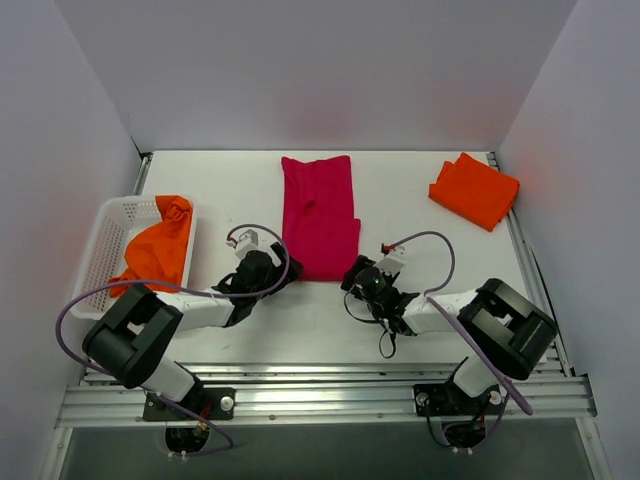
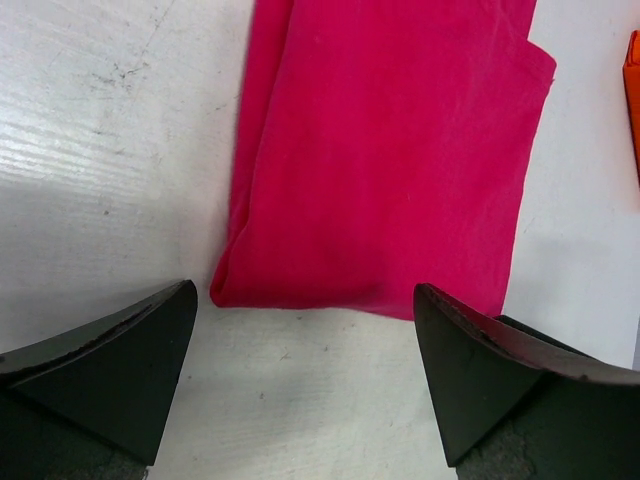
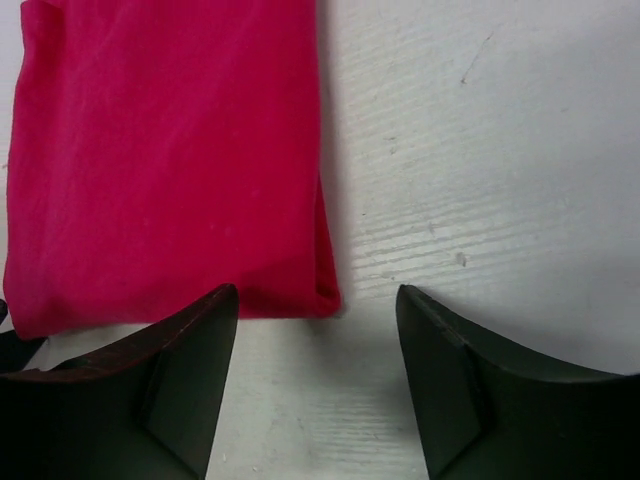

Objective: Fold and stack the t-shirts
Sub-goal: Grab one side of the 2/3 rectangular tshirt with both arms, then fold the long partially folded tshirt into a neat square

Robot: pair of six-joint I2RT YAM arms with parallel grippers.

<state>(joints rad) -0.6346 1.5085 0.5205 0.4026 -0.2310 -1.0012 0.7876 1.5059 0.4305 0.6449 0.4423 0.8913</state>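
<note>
Overhead view: white table [image 1: 230, 190] w/ two robot arms reaching in from the near edge. A crimson t-shirt [image 1: 318, 215] is lying at the table's ctr, folded lengthwise into a long narrow strip that is running from the far side toward the arms, w/ a small wrinkle near its middle. A folded orange t-shirt [image 1: 474, 190] is sitting near the far R corner, well apart from the crimson one. Another orange t-shirt [image 1: 158, 250] is lying heaped inside a white mesh basket [image 1: 110, 225] at the table's L edge.

The left gripper [image 2: 305, 290] is sitting at the strip's near L corner, jaws spread wide. In its wrist view both black fingers [image 2: 110, 370] are flanking the near hem w/o touching it, and the hem is showing between their tips, w/ bare tabletop below it.

The right gripper [image 3: 317, 290] is sitting at the strip's near R corner, jaws apart but w/ a narrower gap than the L one. The cloth's corner is showing in that gap, just beyond the tips, and nothing is being pinched. One finger is overlapping the hem in the wrist view; can't tell if it is touching the cloth.
</note>
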